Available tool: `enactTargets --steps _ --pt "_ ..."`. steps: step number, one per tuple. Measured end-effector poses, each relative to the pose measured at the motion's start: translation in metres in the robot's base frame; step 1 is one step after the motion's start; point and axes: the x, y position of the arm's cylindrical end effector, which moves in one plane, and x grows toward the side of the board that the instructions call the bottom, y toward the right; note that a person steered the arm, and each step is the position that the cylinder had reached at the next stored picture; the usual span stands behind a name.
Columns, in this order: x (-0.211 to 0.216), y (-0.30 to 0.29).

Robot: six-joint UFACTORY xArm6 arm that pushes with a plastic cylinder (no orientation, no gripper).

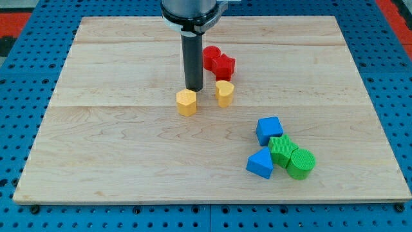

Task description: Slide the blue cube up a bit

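Note:
The blue cube (269, 129) sits at the view's lower right on the wooden board (116, 154). It touches a green block (282, 150) just below it. My tip (194, 88) is far to the upper left of the blue cube, just above a yellow hexagonal block (187, 102) and left of a yellow heart-shaped block (224, 92). The tip touches neither the blue cube nor anything near it.
A blue triangular block (260, 164) and a green cylinder (300, 163) cluster below the blue cube with the green block. Two red blocks (218, 62) lie right of the rod. The board's right edge lies beyond the cluster.

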Motion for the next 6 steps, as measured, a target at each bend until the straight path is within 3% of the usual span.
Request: enactTargets --steps 1,3,4,6 --pt "0.000 0.031" --pt "0.072 0.068" --pt "0.087 0.068" --pt "0.130 0.126"
